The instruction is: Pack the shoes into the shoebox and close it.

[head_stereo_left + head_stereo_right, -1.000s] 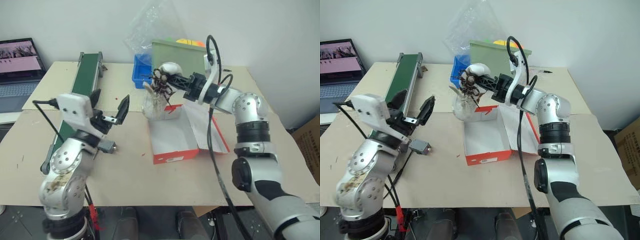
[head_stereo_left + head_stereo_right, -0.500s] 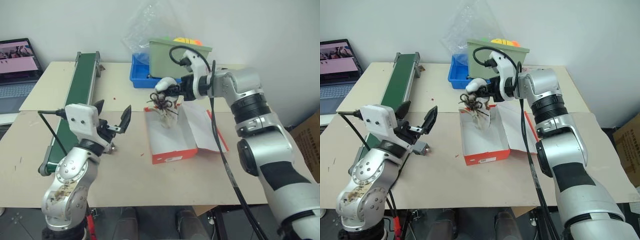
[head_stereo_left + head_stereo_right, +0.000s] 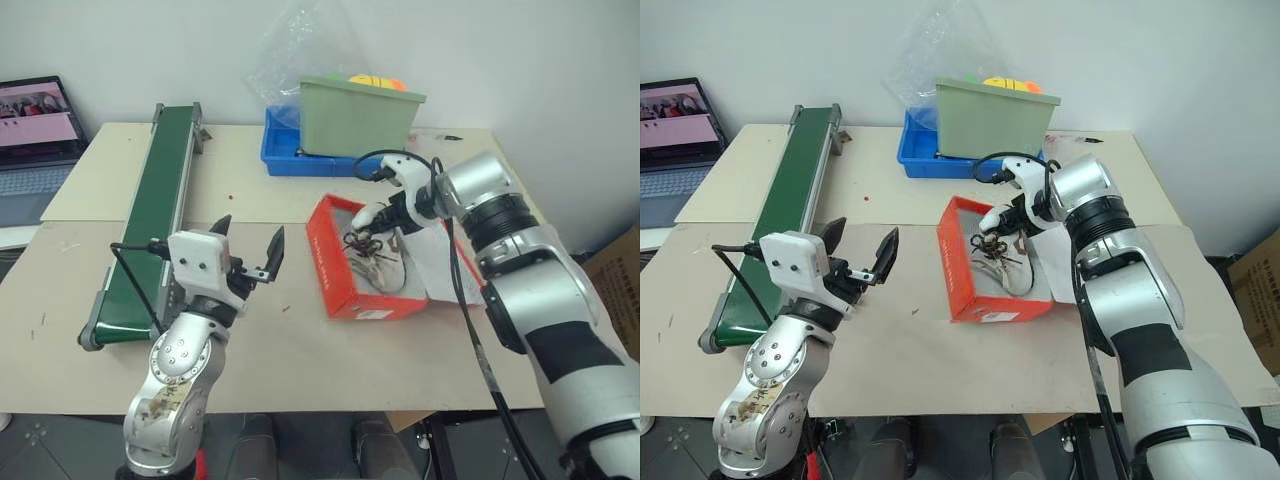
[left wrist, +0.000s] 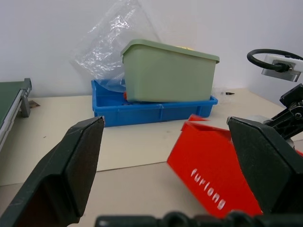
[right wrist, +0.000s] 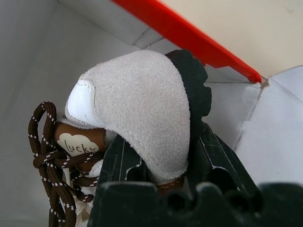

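- Shoes (image 3: 372, 250): inside the open red shoebox (image 3: 330, 262), one clamped at its heel by the right gripper (image 3: 385, 213).
- Step: placing; judged next, release and withdraw, then close lid.
- Left gripper (image 3: 247, 250): jaws wide apart, empty, beside the box.

The pale tan tabletop (image 3: 300, 340) is made of joined boards, with seams showing near its middle. A long green conveyor belt (image 3: 150, 205) runs along the left side, from near the far edge toward the near edge. A blue tray (image 3: 300, 158) sits at the far edge, with a green bin (image 3: 360, 115) in it. The open red shoebox (image 3: 345, 285) rests on the right half, its lid lying flat toward the right edge.
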Controlling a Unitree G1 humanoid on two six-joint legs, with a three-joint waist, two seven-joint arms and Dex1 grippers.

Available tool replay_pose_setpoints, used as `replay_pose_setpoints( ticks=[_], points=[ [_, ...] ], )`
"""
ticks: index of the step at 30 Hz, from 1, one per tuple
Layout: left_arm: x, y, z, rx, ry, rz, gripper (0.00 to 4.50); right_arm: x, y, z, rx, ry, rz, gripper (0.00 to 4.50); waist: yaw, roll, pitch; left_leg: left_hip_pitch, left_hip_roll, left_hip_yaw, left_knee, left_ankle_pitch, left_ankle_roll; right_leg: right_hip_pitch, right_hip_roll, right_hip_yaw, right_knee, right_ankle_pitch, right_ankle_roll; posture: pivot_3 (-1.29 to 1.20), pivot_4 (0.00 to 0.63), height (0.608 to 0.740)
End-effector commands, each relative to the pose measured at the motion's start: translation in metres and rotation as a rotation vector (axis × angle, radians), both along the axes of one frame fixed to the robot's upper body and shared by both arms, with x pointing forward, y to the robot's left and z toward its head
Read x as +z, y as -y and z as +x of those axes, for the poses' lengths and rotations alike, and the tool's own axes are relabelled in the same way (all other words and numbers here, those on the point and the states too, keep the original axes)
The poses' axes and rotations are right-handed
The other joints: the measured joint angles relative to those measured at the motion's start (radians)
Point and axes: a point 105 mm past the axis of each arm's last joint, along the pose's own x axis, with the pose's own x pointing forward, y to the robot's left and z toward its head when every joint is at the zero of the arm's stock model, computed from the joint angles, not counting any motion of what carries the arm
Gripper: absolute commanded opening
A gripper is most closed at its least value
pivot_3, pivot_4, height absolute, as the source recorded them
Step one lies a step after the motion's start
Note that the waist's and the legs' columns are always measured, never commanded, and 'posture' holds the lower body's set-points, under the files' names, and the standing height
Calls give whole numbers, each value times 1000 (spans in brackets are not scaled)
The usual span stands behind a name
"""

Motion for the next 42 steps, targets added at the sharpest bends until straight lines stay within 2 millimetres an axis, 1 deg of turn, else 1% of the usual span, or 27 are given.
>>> replay_pose_setpoints(
  ticks=[1, 6, 8, 10, 13, 14, 16, 17, 18, 23, 27, 32, 34, 36, 38, 39, 40, 42],
  points=[
    [11, -2, -6, 21, 54, -6, 4452, -10, 3, 0, 24, -3, -47, 882, 0, 0, 0, 0, 0, 0, 0, 0, 0, 0, 0, 0, 0, 0, 0, 0, 150, 740],
    [11, -2, -7, 31, 53, -8, 4452, -20, 7, -1, 37, -11, -62, 882, 3, 0, 0, 0, 0, 0, 1, 0, 0, 1, 0, -1, 0, 0, 0, 0, 150, 740],
    [11, -2, -8, 35, 54, -7, 4452, -20, 7, 0, 26, -7, -60, 882, 3, 0, 0, 0, 0, 0, 1, 0, 0, 1, 0, -1, 0, 0, 0, 0, 150, 740],
    [12, -2, -8, 37, 55, -6, 4500, -19, 6, 1, 18, -5, -48, 1800, 2, 0, 0, 0, 0, 0, 1, 0, 0, 1, 0, -1, 0, 0, 0, 0, 150, 740],
    [13, -3, -7, 40, 57, -3, 4500, -16, 4, 3, 27, 17, -55, 2662, 3, 0, 0, 0, 0, 0, 1, 0, 0, 1, 0, -1, 0, 0, 0, 0, 150, 740],
    [13, -3, -7, 40, 58, -3, 4500, -15, 4, 4, 27, 27, -58, 3180, 3, 0, 0, 0, 0, 0, 1, 0, 0, 1, 0, -1, 0, 0, 0, 0, 150, 740],
    [13, -3, -7, 41, 59, -2, 4500, -10, 3, 5, 31, 49, -67, 3847, 3, 0, 0, 0, 0, 0, 1, 0, 0, 1, 0, -1, 0, 0, 0, 0, 150, 740],
    [13, -3, -7, 41, 59, -1, 4500, -8, 3, 6, 34, 58, -70, 4249, 4, 0, 0, 0, 0, 0, 1, 0, 0, 1, 0, -1, 0, 0, 0, 0, 150, 740],
    [13, -3, -7, 40, 59, -1, 4500, -4, 2, 6, 41, 72, -72, 4482, 3, 0, 0, 0, 0, 0, 1, 0, 0, 1, 0, -1, 0, 0, 0, 0, 150, 740],
    [15, -3, -4, 31, 64, 2, 4500, 24, -5, 5, 91, 153, -83, 4482, 3, 1, 0, 0, 0, 0, 1, 0, 0, 1, 0, 0, 1, 0, 0, 0, 150, 740],
    [17, -1, 0, 11, 72, 6, 4500, 54, -13, 3, 124, 254, -77, 4482, 2, 1, 1, 0, 0, 0, 1, 0, 0, 1, 0, 0, 1, 0, 0, 0, 150, 740],
    [20, -1, 4, -1, 79, 19, 4500, 75, -22, 0, 141, 326, -48, 4482, 0, 1, 1, 0, 0, 0, 1, 0, 0, 1, 0, 0, 1, 0, 0, 0, 150, 740],
    [20, -4, 5, 0, 81, 25, 4500, 83, -27, -3, 149, 339, -5, 4482, 1, 1, 1, 0, 0, 0, 1, 0, 0, 1, 0, 0, 1, 0, 0, 0, 150, 740],
    [21, -8, 6, 5, 82, 44, 4500, 98, -36, -9, 171, 359, 113, 4482, 1, 1, 1, 0, 0, 0, 1, 0, 0, 1, 0, 0, 1, 0, 0, 0, 150, 740],
    [22, -14, 7, 18, 84, 63, 4500, 106, -45, -19, 201, 348, 208, 4482, 1, 1, 1, 0, 0, 0, 1, 0, 0, 1, 0, 0, 1, 0, 0, 0, 150, 740],
    [24, -17, 7, 28, 87, 75, 4500, 111, -50, -26, 246, 366, 256, 4482, 1, 1, 1, 0, 0, 0, 1, 0, 0, 1, 0, 0, 1, 0, 0, 0, 150, 740],
    [26, -21, 8, 41, 92, 88, 4500, 114, -52, -33, 275, 358, 312, 4482, 1, 1, 1, 0, 0, 0, 1, 0, 0, 1, 0, 0, 1, 0, 0, 0, 150, 740],
    [31, -30, 10, 70, 103, 111, 4500, 122, -54, -44, 344, 405, 378, 4482, 1, 1, 1, 0, 0, 0, 1, 0, 0, 1, 0, 0, 1, 0, 0, 0, 150, 740]
  ],
)
